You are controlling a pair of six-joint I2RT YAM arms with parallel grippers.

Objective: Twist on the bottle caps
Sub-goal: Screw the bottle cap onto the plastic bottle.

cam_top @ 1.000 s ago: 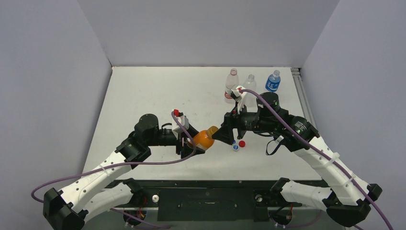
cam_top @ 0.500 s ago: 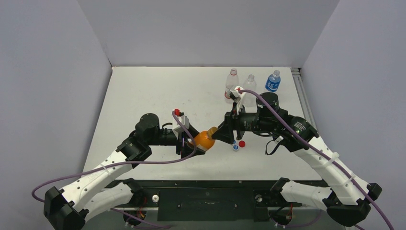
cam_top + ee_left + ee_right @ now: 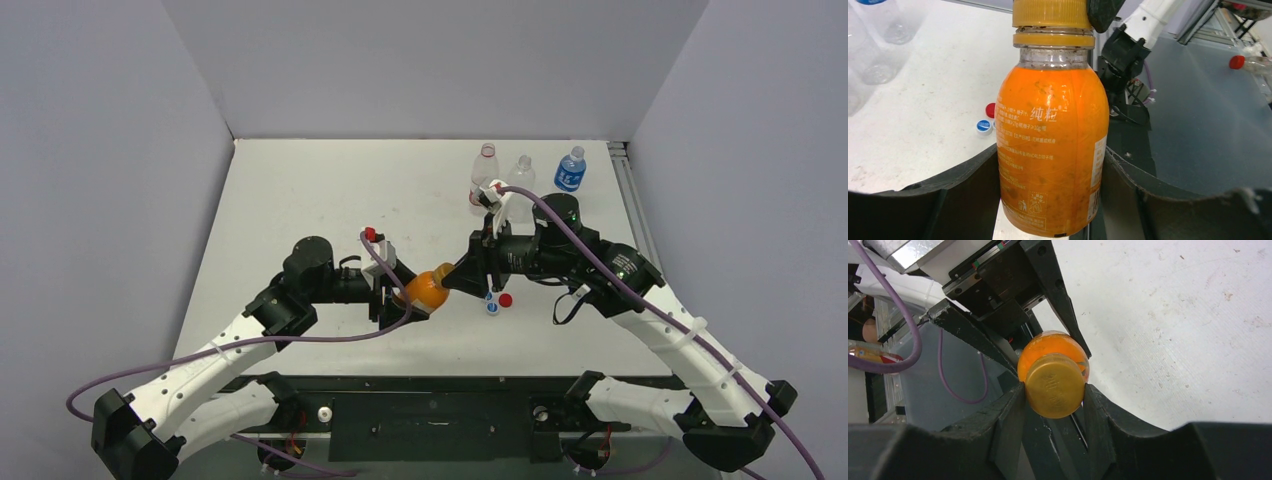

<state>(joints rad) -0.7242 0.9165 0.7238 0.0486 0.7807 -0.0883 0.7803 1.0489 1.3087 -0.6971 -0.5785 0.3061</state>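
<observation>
My left gripper (image 3: 408, 296) is shut on the body of an orange juice bottle (image 3: 425, 290), held off the table with its neck pointing right. In the left wrist view both fingers press the sides of the bottle (image 3: 1053, 150). The orange-gold cap (image 3: 1052, 12) sits on the neck. My right gripper (image 3: 455, 278) meets it from the right. In the right wrist view the cap (image 3: 1054, 386) sits between the jaws of the right gripper (image 3: 1054, 391), which touch it on both sides. A red cap (image 3: 506, 299) and a blue-and-white cap (image 3: 491, 307) lie loose on the table.
Three bottles stand at the back right: one with a pink label (image 3: 484, 175), a clear one (image 3: 521, 175) and one with a blue label (image 3: 570, 170). Grey walls enclose the white table (image 3: 330, 190) on three sides.
My right gripper has moved a little left onto the bottle's neck, and its jaws have closed in on the orange-gold cap. The left arm and bottle have stayed put.
</observation>
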